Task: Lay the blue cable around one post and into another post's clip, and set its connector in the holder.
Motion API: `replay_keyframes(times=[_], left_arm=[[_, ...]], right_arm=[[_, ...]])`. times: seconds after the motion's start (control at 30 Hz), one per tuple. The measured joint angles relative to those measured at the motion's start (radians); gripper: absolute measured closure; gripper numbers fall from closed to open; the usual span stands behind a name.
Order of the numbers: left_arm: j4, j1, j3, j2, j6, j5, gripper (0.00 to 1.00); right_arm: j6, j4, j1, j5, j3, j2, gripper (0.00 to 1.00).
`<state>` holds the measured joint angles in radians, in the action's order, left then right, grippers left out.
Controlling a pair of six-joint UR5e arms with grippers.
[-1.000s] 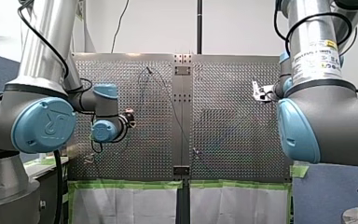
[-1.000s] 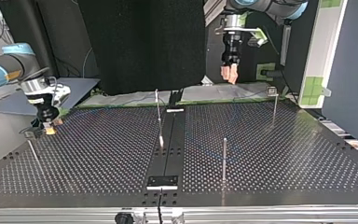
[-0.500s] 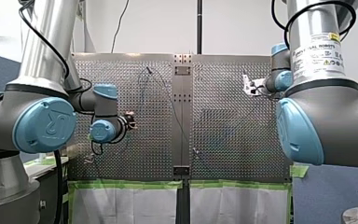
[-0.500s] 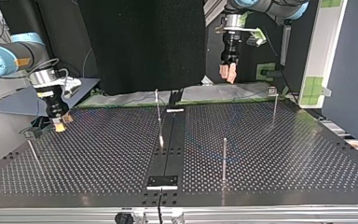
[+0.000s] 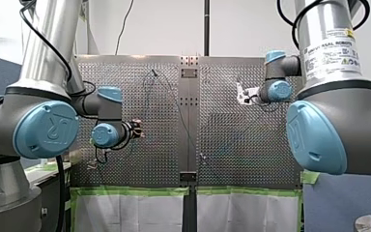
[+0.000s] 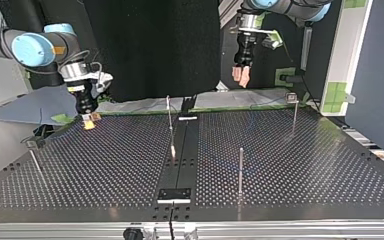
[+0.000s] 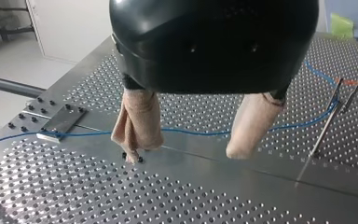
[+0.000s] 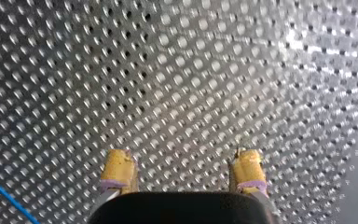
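Note:
The thin blue cable [image 7: 191, 132] lies loose on the perforated plate, running under and between my left gripper's [image 7: 193, 140] beige pads [image 7: 139, 122]. That gripper is open, empty and well above the plate; the top view has it [image 6: 240, 76] at the back right. My right gripper [image 8: 182, 170] is open with yellow pads [image 8: 119, 169], low over bare plate, and a bit of blue cable [image 8: 2, 195] shows beside it. In the top view it [image 6: 88, 122] hovers at the back left. A thin post [image 6: 169, 114] stands near the middle. I cannot make out the connector.
More posts rise from the plate: one [image 6: 240, 170] near the front, one with a clip head [image 6: 293, 111] at the back right, one [image 6: 34, 161] at the left. A dark strip [image 6: 182, 155] with a small block [image 6: 175, 194] runs down the middle. A bolted plate [image 7: 60, 123] sits beside the cable.
My right arm has swung in from the plate's edge towards the middle, rightwards in the top view. My left gripper has shifted only slightly. Both stay open and empty.

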<state>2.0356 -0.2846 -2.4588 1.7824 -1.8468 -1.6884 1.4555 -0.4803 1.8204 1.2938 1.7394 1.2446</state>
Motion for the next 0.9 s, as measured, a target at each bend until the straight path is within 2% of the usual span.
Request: replay_keyframes(times=[0.27, 0.37, 0.6, 0.9], left_arm=[[0.007, -0.002, 0.0, 0.0, -0.015, 0.01, 0.0], [0.021, -0.002, 0.0, 0.0, -0.018, 0.009, 0.0], [0.053, 0.0, 0.0, -0.001, -0.02, 0.005, 0.0], [0.077, 0.002, 0.0, -0.001, -0.03, -0.007, 0.0]], right_arm=[[0.017, -0.062, 0.062, 0.062, 0.062, -0.003, 0.0], [0.018, -0.083, 0.086, 0.086, 0.086, -0.004, 0.0], [0.017, -0.073, 0.145, 0.145, 0.138, -0.005, 0.0], [0.022, -0.072, 0.222, 0.222, 0.15, -0.007, 0.0]])
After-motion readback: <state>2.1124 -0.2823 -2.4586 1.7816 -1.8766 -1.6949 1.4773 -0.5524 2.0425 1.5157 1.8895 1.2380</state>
